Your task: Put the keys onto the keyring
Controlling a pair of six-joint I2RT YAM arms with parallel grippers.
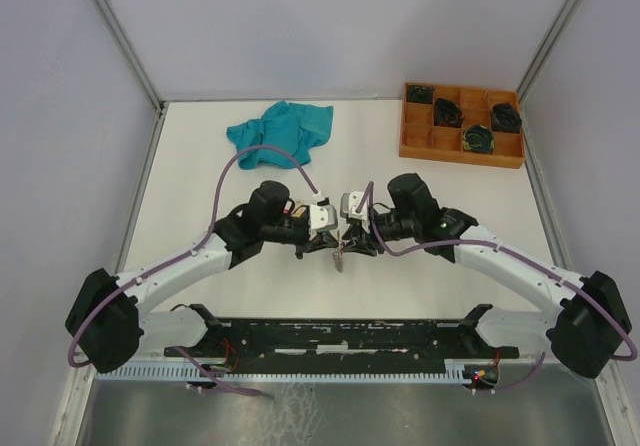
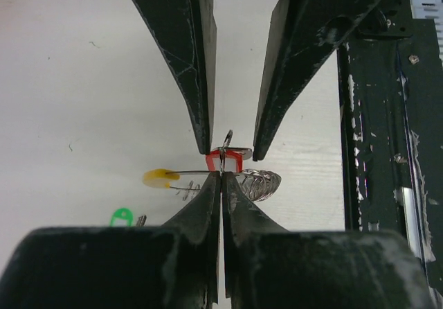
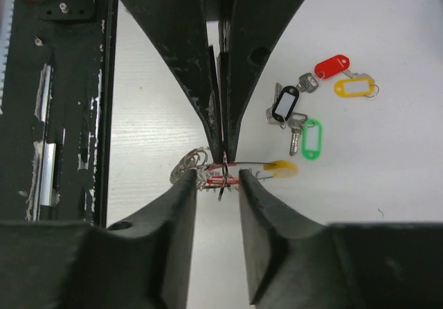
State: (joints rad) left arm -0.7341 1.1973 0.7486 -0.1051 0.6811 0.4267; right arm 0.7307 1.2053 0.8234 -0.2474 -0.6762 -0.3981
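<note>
My left gripper (image 2: pixel 221 174) is shut on the thin wire of the keyring (image 2: pixel 190 172), close to its yellow sleeve (image 2: pixel 158 178). A key with a red tag (image 2: pixel 214 161) hangs at that spot on the wire. My right gripper (image 3: pixel 218 179) faces the left one, open, its fingers on either side of the red tag (image 3: pixel 230 181) with a gap on each side. In the top view both grippers (image 1: pixel 340 236) meet mid-table. Loose keys lie beyond on the table: black tag (image 3: pixel 284 104), green tag (image 3: pixel 312 139), red tag (image 3: pixel 332 66), yellow tag (image 3: pixel 354 87).
An orange compartment tray (image 1: pixel 412 136) with dark coiled bundles stands at the back right. A teal cloth (image 1: pixel 280 131) lies at the back left. A black rail (image 1: pixel 330 331) runs along the near edge between the arm bases.
</note>
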